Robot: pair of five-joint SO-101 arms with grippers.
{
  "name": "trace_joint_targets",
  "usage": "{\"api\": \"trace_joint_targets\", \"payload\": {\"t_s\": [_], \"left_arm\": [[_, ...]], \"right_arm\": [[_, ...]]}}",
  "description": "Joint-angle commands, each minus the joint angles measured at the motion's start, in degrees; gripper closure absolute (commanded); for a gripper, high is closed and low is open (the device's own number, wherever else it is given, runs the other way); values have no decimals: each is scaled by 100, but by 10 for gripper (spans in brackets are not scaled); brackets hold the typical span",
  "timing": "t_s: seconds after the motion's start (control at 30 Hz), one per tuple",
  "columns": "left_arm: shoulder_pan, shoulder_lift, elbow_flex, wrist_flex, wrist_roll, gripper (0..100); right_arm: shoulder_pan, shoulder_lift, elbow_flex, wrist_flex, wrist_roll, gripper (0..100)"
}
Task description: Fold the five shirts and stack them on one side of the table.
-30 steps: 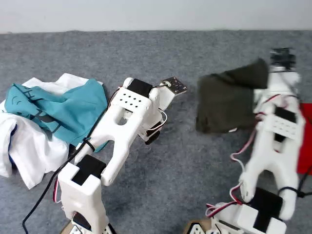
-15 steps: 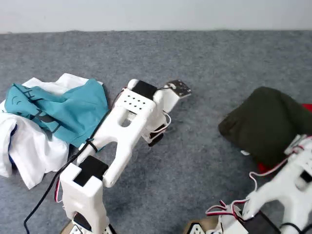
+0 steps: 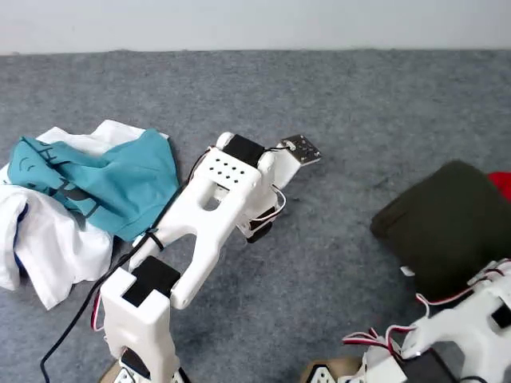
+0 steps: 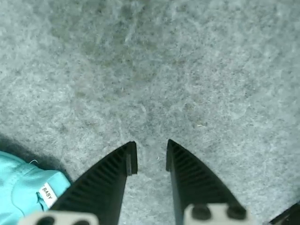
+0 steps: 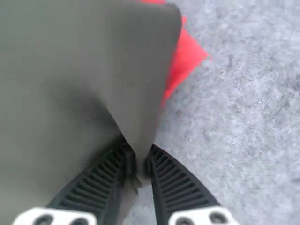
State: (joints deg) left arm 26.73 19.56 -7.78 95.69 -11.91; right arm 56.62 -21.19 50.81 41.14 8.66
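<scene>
Bare grey tabletop (image 3: 343,112) runs beyond the left arm (image 3: 200,215) and between it and the dark olive shirt (image 3: 447,227), open to pass. On the arm's other side, the teal shirt (image 3: 104,179) heaped on a white shirt (image 3: 48,239) blocks the way. Just ahead of the left tool (image 4: 150,143) the surface is bare.

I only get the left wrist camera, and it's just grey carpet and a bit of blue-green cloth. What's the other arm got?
Observer: The right gripper is shut on the edge of a dark shirt, over on the right.
Operator: Is anything else by it?
Observer: Yes, a red cloth shows at the dark shirt's far edge.
Operator: And my blue-green bit?
Observer: It's a teal shirt, crumpled on top of a white shirt on the left.
</scene>
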Motion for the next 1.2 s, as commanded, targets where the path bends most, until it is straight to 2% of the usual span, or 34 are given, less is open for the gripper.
{"api": "trace_joint_targets", "payload": {"t_s": [0.0, 0.13, 0.27, 0.4, 0.6, 0.73, 0.87, 1.0, 1.17], "left_arm": [[0, -334, -13, 35, -97, 885], [-273, -387, -48, 62, -273, 885], [-703, -387, -57, 114, -308, 885], [-941, -387, -286, 246, -308, 885], [-949, -387, -295, 273, -308, 885], [-941, -387, -295, 264, -308, 885], [-932, -369, -295, 255, -308, 885], [-949, -369, -295, 264, -290, 885], [-949, -334, -295, 264, -281, 885]], "right_arm": [[110, -251, -62, 224, 422, 905], [92, -268, -237, 585, 527, 850], [-136, -593, -1046, 1877, 897, 828], [-488, -1095, -1960, 2712, 923, 828], [-655, -1305, -2189, 2879, 923, 830], [-971, -1297, -2171, 2079, 914, 830], [-1710, -945, -1881, 145, 914, 830], [-2123, 154, -2119, -1552, 958, 830], [-2141, 2009, -3569, -1314, 1336, 830]]}}
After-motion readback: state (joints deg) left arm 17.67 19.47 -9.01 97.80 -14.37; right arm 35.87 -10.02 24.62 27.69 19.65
